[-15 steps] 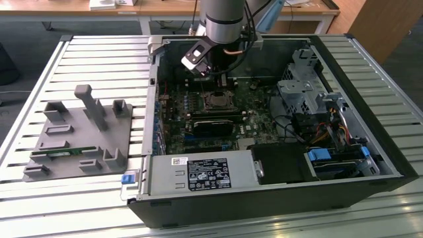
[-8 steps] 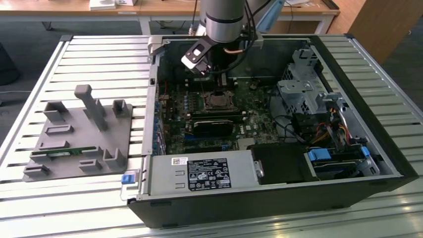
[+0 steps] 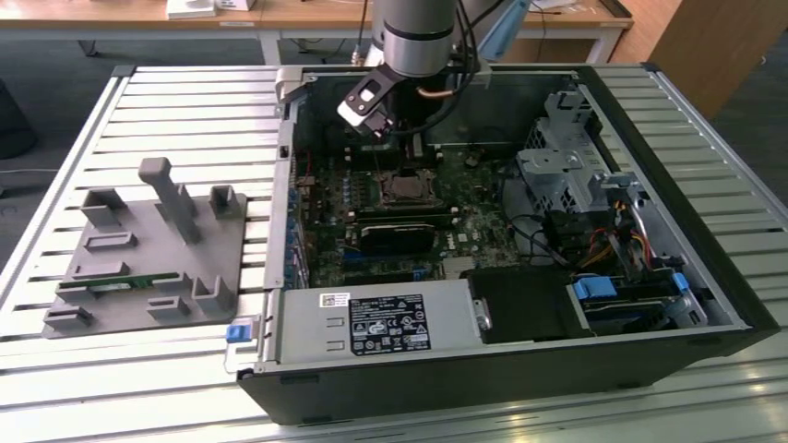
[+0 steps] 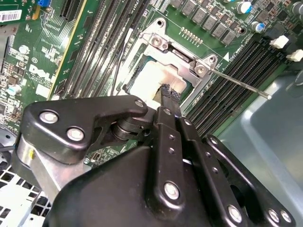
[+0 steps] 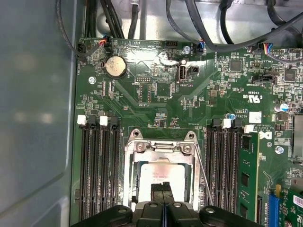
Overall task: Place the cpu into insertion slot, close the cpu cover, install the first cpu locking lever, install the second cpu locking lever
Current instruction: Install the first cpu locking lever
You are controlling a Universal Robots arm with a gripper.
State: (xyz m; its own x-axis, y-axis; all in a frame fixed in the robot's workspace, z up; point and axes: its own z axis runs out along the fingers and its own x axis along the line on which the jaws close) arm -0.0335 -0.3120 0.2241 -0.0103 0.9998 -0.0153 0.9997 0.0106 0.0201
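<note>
Over the open computer case on the slatted table, the arm reaches straight down and the gripper hangs right above the socket on the motherboard. In both wrist views the gripper is clenched, its two black fingers pressed flat together with just a hairline seam between them and nothing held in it.

The cpu sits in the insertion slot, silvery-grey top facing up, and the joined fingertips are over its near edge, touching or a hair above, I cannot tell which. In the second wrist view the cpu shows pale and bright beside the finger tip. From the exterior view the cpu is a small square just below the fingers.

The cpu cover lies down around the chip, its thin metal frame bordering the open centre; the second wrist view shows the cpu cover at its two-screw edge. One locking lever – a thin steel rod – slants away from the frame's corner and out over the memory slots, so it is not latched; in the second wrist view the lever runs out past those slots.

Off at the exterior view's left, a grey parts fixture rests on the table, well apart from the case
</note>
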